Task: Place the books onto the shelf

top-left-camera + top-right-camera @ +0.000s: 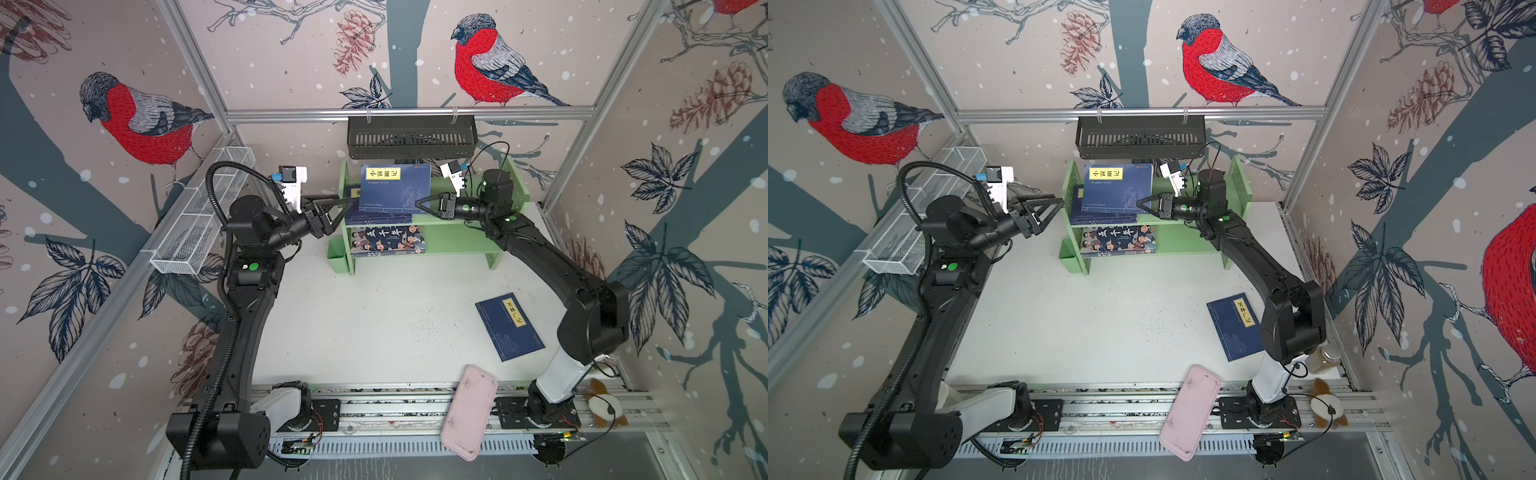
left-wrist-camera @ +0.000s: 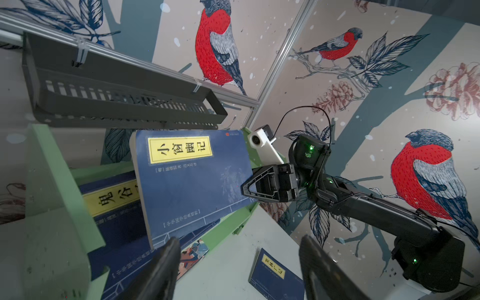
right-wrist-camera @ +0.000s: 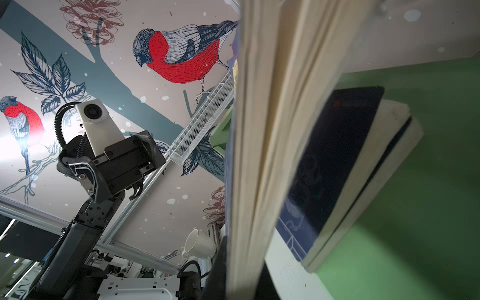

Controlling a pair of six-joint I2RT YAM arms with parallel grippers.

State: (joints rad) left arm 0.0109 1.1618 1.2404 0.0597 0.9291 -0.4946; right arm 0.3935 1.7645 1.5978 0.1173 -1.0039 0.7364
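A green shelf (image 1: 457, 242) stands at the back of a white table (image 1: 374, 324). On the shelf's upper tier lies a stack (image 1: 376, 217) of navy books. The top book (image 1: 395, 187) is tilted up, its right edge pinched in the closed right gripper (image 1: 420, 203). The left gripper (image 1: 347, 205) hangs just beside the shelf's left panel, jaws apart and empty. A cartoon book (image 1: 386, 241) lies on the lower tier. One loose book (image 1: 509, 326) lies flat on the table, well in front of the shelf and to its right. These paperbacks look thin, light and floppy, with smooth covers. A hold near the spine would likely bend them least, and a flat one probably needs an edge lifted first.
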